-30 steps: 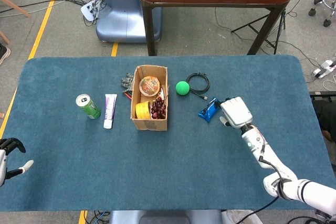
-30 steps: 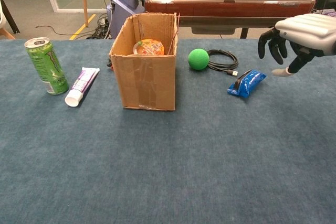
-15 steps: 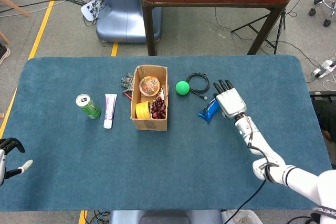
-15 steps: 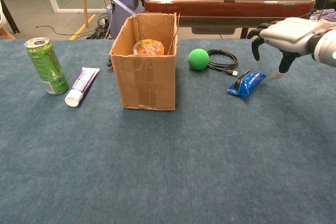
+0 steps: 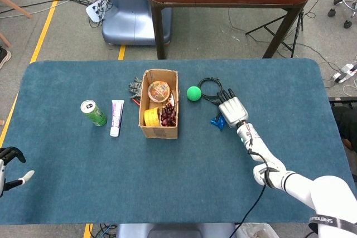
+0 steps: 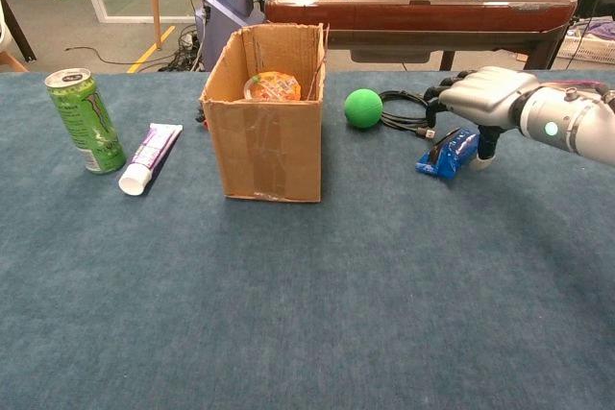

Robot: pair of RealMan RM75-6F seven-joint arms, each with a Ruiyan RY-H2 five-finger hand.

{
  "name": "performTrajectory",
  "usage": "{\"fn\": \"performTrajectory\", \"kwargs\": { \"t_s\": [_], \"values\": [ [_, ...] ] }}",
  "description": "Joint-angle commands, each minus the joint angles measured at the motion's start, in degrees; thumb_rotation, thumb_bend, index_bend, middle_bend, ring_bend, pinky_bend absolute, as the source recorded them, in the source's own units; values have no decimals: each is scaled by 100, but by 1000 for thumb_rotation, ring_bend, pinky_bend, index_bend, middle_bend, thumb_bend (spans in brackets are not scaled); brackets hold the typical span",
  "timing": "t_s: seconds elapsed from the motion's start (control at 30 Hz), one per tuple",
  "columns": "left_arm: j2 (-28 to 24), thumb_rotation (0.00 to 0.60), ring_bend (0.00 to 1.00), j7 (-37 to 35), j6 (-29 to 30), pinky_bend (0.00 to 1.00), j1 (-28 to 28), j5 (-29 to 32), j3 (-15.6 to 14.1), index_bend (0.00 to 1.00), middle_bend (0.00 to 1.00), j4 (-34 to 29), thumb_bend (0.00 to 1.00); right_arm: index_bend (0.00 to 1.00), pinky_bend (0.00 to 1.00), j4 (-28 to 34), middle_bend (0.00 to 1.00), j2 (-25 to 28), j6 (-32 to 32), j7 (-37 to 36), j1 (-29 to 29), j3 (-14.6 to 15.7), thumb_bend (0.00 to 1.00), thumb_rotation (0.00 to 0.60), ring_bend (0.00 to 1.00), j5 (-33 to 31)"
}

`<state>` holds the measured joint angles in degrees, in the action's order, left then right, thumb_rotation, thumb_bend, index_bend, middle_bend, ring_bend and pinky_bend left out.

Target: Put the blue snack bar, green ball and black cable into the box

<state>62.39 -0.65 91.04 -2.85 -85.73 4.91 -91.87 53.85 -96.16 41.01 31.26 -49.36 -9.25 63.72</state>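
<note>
Head view, from above: a blue-covered bench (image 5: 83,188) carries an open cardboard box (image 5: 159,130) at centre, already holding a round tub, a yellow item and something dark red. Just right of the box lies the green ball (image 5: 193,93), then the coiled black cable (image 5: 211,88), then the blue snack bar (image 5: 217,120), which is mostly hidden under the right hand (image 5: 232,109). That hand is palm down with its fingers spread forward, reaching as far as the cable. The left hand (image 5: 8,161) sits at the bench's near left edge, holding nothing, fingers apart. A green can (image 5: 93,112) and a white tube (image 5: 116,117) lie left of the box.

Chest view, from the front: the right hand (image 6: 480,103) hovers just over the far end of the snack bar (image 6: 448,153), fingers loosely curved and apart, gripping nothing yet. The cable (image 6: 408,109) lies just behind the bar, and its plug end appears to lie just short of the wrapper. The ball (image 6: 363,108) sits beside the box (image 6: 267,117).

The step in hand looks like grasping the snack bar. To do it well, the hand should settle lower, pinch the wrapper across its narrow width, and keep clear of the cable plug so it is not dragged along.
</note>
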Motion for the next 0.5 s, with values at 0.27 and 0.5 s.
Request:
{"fn": "performTrajectory", "kwargs": {
  "t_s": [0.27, 0.5],
  "values": [
    [-11, 600, 374, -24, 18, 681, 9, -11, 2, 569, 461, -3, 76, 400, 72, -216, 63, -220, 10, 36, -51, 56, 201, 600, 0, -45],
    [-9, 600, 374, -14, 5, 681, 6, -14, -3, 569, 461, -1, 76, 554, 72, -229, 137, -212, 131, -111, -13, 69, 272, 600, 0, 54]
  ]
}}
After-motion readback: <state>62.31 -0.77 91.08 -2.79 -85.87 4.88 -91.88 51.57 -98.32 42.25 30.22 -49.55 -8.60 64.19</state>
